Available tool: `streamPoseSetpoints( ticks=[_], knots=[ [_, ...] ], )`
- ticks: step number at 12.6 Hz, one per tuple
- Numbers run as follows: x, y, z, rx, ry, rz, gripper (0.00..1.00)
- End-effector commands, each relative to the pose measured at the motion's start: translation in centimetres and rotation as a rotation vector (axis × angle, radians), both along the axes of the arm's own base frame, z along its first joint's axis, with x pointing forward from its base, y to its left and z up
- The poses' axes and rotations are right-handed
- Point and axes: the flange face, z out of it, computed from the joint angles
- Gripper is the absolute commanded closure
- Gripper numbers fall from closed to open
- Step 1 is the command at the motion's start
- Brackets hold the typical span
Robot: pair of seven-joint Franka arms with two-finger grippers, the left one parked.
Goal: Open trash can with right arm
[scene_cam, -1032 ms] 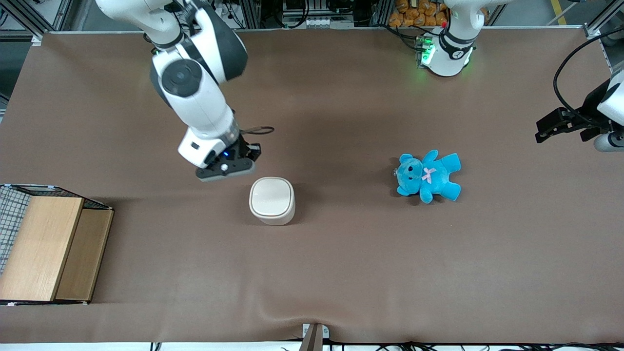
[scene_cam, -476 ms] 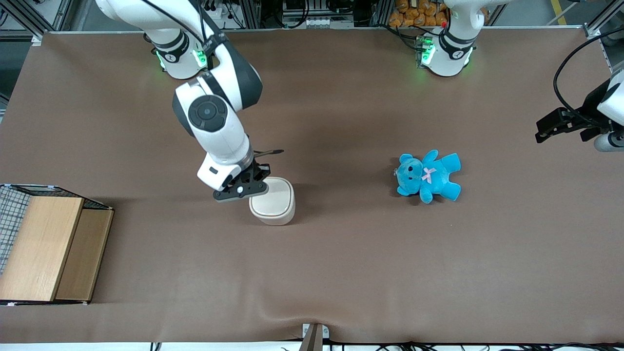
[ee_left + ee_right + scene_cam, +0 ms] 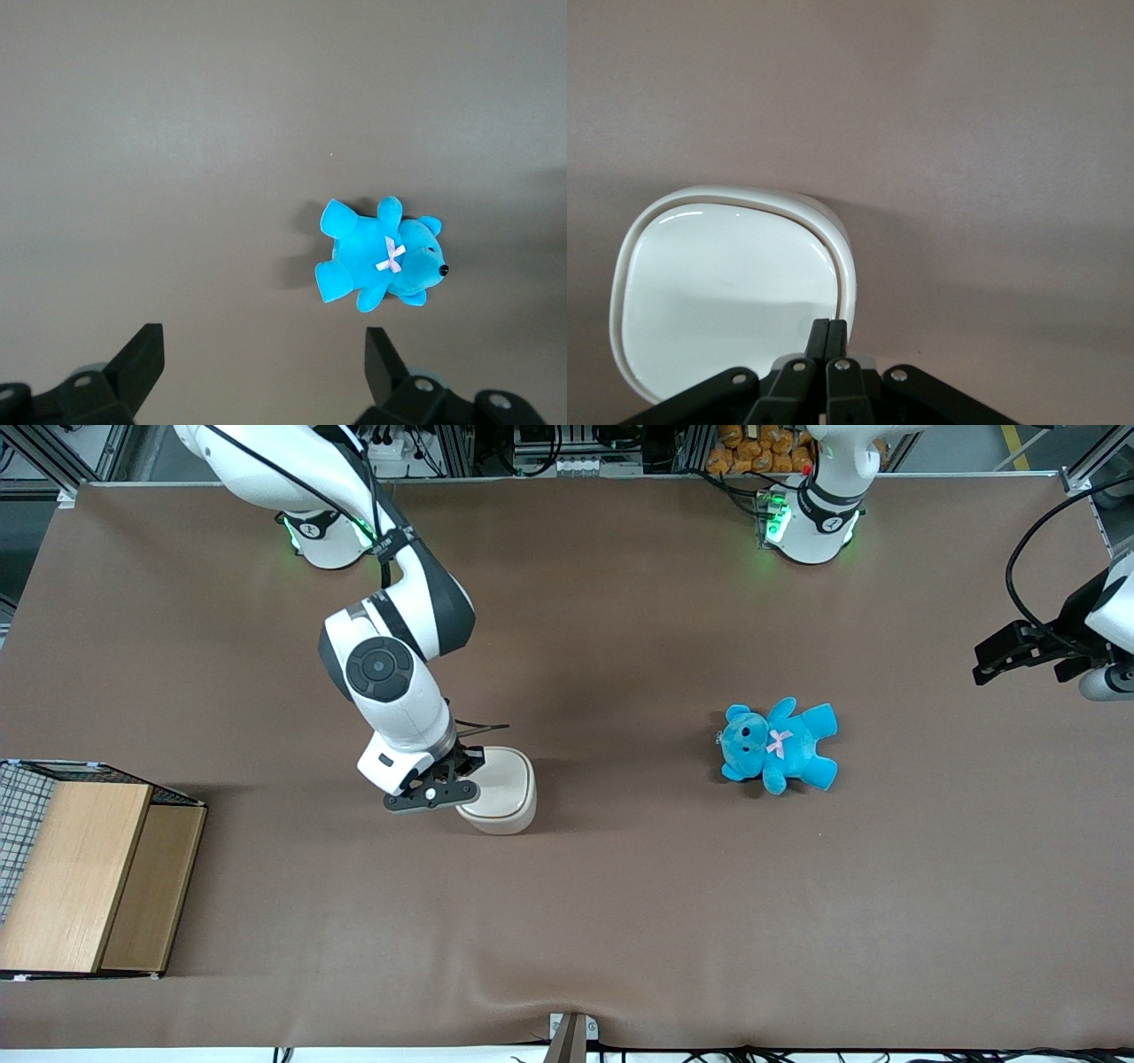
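The trash can (image 3: 503,790) is a small cream-white bin standing on the brown table, its flat lid (image 3: 726,283) down. The right arm (image 3: 390,673) reaches down to it. Its black gripper (image 3: 450,781) is over the edge of the lid on the working arm's side. In the right wrist view the gripper (image 3: 828,329) has its two fingers pressed together, with nothing between them, their tips on or just above the lid near its rim.
A blue teddy (image 3: 778,745) lies on the table toward the parked arm's end; it also shows in the left wrist view (image 3: 381,257). A wood-topped wire crate (image 3: 84,872) stands at the working arm's end, nearer the front camera.
The right arm has swung toward the front camera and come down. The gripper went from beside the trash can to over the lid's edge.
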Motion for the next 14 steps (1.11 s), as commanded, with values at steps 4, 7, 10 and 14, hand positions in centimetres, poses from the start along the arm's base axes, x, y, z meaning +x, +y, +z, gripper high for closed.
streamPoseSetpoints(
  ticks=[4, 7, 10, 14],
  knots=[
    [0.3, 1.3, -2.1, -0.002, -0.005, -0.041, 1.00],
    [0.1, 1.7, -3.5, -0.003, -0.013, -0.039, 1.00],
    [0.0, 2.0, -4.2, 0.003, -0.020, -0.034, 1.00],
    [0.8, 1.1, 2.2, 0.043, -0.056, -0.055, 0.90]
  ],
)
